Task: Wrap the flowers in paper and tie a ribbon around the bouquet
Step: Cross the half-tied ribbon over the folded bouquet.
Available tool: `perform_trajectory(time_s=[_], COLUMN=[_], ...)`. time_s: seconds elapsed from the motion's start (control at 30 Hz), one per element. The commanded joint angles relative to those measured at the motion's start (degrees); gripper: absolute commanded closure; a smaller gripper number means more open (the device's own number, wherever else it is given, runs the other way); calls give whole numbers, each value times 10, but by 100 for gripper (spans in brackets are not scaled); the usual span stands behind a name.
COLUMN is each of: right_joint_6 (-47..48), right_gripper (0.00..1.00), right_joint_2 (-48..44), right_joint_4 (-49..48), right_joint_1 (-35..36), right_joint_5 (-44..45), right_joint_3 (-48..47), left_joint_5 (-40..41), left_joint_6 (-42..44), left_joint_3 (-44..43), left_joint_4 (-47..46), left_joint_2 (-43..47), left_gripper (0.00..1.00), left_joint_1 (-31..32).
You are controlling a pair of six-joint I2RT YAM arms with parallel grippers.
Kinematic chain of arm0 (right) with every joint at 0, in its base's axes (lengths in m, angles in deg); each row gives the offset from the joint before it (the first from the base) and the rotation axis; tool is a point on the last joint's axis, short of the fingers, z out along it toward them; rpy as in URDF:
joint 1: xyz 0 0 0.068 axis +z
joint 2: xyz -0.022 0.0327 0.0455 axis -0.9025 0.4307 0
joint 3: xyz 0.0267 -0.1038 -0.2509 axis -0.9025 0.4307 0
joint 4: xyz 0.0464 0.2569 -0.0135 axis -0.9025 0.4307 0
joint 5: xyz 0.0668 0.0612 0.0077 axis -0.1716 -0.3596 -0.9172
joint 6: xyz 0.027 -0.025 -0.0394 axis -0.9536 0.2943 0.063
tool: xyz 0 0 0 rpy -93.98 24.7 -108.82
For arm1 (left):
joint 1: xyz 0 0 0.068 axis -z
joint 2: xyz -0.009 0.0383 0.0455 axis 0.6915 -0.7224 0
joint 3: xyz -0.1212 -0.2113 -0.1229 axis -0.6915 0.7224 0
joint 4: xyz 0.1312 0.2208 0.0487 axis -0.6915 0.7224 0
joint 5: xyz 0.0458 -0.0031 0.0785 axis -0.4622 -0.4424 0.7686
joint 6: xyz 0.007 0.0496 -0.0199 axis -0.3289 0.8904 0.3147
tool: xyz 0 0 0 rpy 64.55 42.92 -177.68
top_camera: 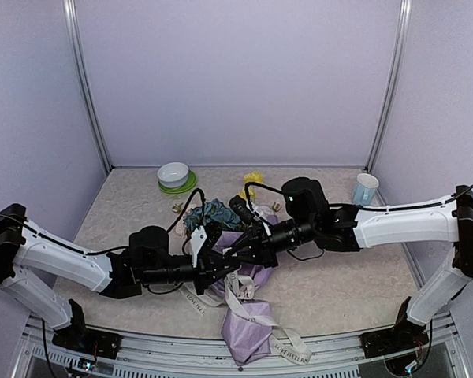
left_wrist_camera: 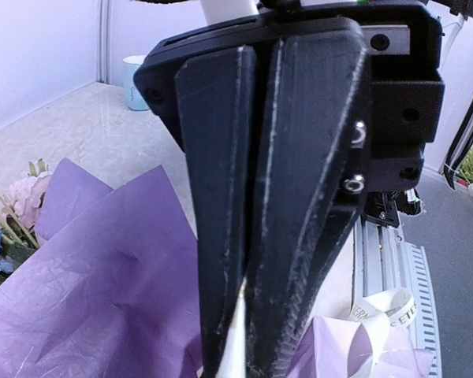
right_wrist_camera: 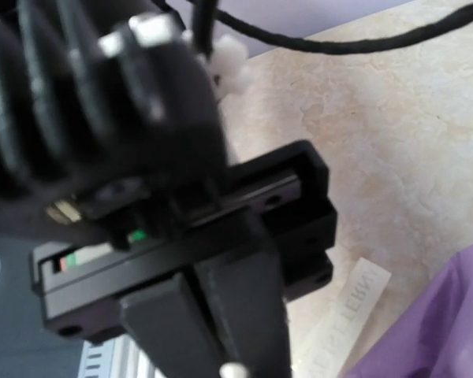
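Ribbon [top_camera: 290, 347], limp and light, trails over the lilac paper [top_camera: 248, 327] at the counter's [top_camera: 347, 291] near edge. Left fingers [left_wrist_camera: 299, 197] are pinching a cream strip of it. Right fingers [right_wrist_camera: 244, 315] are pressed together too, holding what I cannot tell. It will likely slip and twist; better gripped flat, near an end.

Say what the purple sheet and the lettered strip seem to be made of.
The paper looks like thin tissue, matte lilac: sharp creases, crinkles. The ribbon is probably woven fabric, cream, flat: printed dark letters, limp curl.
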Motion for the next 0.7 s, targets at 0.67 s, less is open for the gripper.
perform_trajectory(time_s=[0.67], right_joint_6=[-72], right_gripper=[63], right_joint_2=[-44], right_joint_4=[77], right_joint_1=[60], right_joint_5=[228], right_joint_3=[113], left_joint_5=[-16], left_joint_6=[-37], left_joint_3=[52], left_joint_4=[-77], left_joint_2=[21], left_gripper=[100], left_joint_1=[-5])
